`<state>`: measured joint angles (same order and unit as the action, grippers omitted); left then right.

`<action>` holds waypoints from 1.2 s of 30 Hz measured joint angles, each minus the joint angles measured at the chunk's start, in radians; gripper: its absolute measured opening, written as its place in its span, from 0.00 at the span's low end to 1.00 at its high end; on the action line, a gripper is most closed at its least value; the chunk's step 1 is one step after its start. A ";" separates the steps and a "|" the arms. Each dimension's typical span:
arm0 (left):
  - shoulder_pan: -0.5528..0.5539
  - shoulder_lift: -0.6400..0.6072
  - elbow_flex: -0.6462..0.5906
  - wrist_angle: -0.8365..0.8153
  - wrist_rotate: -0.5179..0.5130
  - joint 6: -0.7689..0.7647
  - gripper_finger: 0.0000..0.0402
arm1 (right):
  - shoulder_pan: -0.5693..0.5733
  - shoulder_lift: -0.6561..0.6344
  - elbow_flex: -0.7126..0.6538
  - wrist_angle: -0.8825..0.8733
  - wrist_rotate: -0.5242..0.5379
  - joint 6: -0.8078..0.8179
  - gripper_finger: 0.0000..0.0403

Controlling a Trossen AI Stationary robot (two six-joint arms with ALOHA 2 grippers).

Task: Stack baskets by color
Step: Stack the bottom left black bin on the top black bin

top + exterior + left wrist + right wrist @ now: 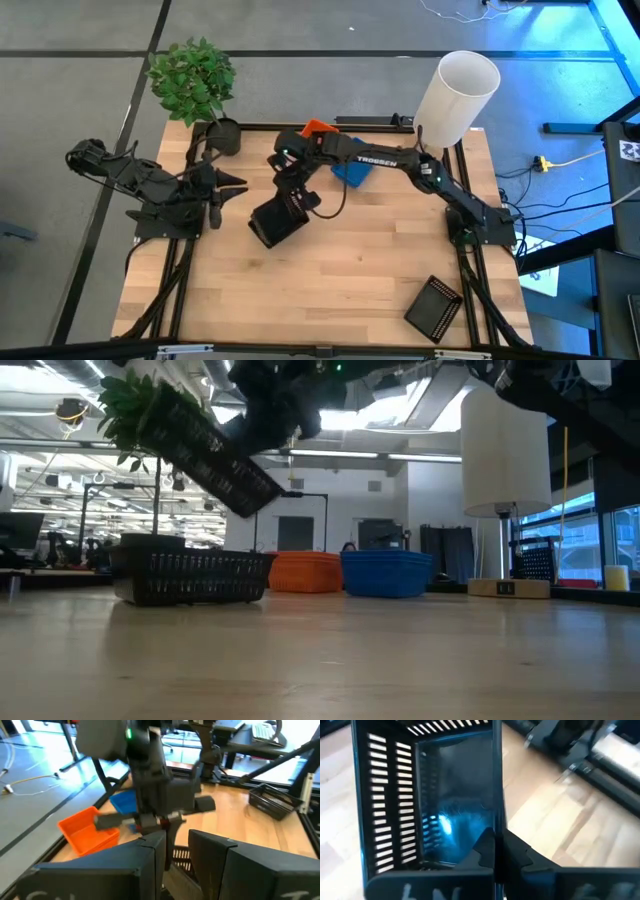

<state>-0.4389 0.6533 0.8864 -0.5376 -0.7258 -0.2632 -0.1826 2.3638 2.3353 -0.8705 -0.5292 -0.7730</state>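
Observation:
My right gripper [291,198] reaches over the middle of the table, shut on a black basket [272,224] that hangs tilted in the air [205,450]. Below it, a second black basket [190,575] stands flat on the table. An orange basket [318,128] and a blue basket [352,172] sit side by side toward the far edge [305,572] [385,572]. My left gripper [238,187] waits at the table's left, open and holding nothing [177,855]. My right gripper pinches one side wall of the black basket at its rim [496,815], one finger inside the basket and one outside. The fingers slant downward from the far right. The basket is lifted clear and hangs tilted, its open side turned toward the wrist.
A green potted plant [195,80] stands at the far left corner and a tall white cylinder [455,95] at the far right. A third black basket [433,308] lies near the near right corner. Bare wood [330,290] spreads across the near middle.

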 joint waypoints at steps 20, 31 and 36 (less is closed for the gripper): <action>0.000 -0.001 0.000 -0.001 -0.078 -0.018 0.19 | -0.043 0.073 -0.007 -0.179 0.112 -0.087 0.01; 0.000 -0.001 0.000 -0.001 -0.078 -0.018 0.19 | -0.050 0.073 -0.007 -0.334 0.200 -0.215 0.01; 0.000 -0.001 0.000 -0.001 -0.077 -0.018 0.19 | -0.049 0.073 -0.007 -0.334 0.277 -0.228 0.07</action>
<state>-0.4393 0.6521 0.8864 -0.5385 -0.8032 -0.2810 -0.2317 2.4371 2.3283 -1.2050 -0.2523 -1.0007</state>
